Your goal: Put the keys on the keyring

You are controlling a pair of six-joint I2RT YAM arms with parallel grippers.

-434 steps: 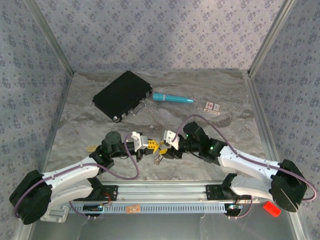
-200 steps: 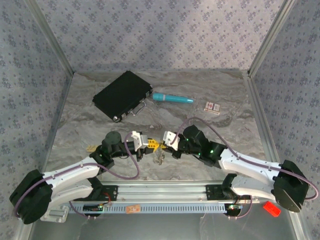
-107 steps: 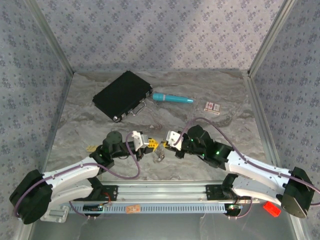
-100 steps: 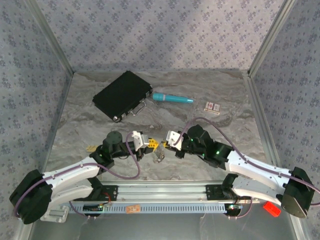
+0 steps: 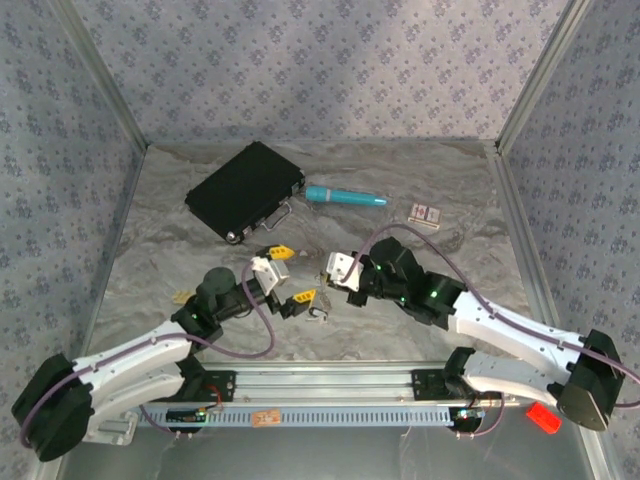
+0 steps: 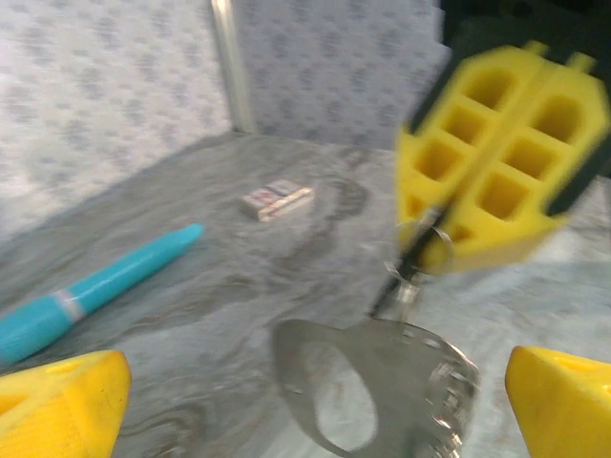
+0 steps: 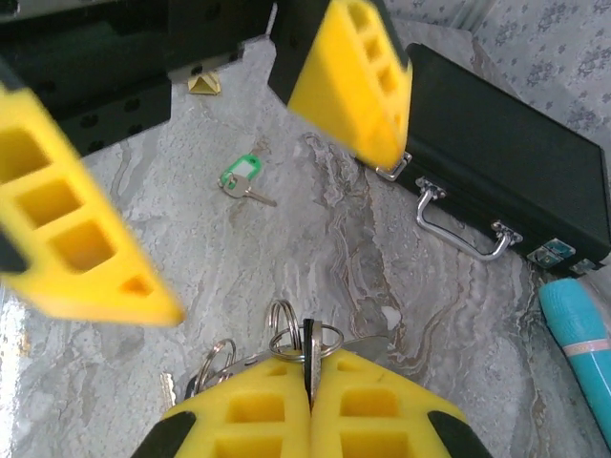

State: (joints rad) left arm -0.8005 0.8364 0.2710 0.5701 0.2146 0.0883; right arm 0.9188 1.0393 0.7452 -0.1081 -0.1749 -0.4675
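Clamping the keyring [image 6: 420,374] by its small rings, the right gripper [image 7: 307,380] was fully closed above the surface [image 5: 420,180], near the middle of its near edge. The left gripper [image 5: 288,275] was spread wide and empty, facing the keyring. A green-headed key [image 7: 241,175] lay flat toward the left edge.

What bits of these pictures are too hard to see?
Left wrist view: the keyring is blurred, and the bottom edge cuts it off.
Right wrist view: the shut right gripper hides most of what it pinches behind its yellow pads; small rings poke out.
Right wrist view: the right edge cuts off the teal pen.
Top view: the yellow speck by the left arm is too small to name.
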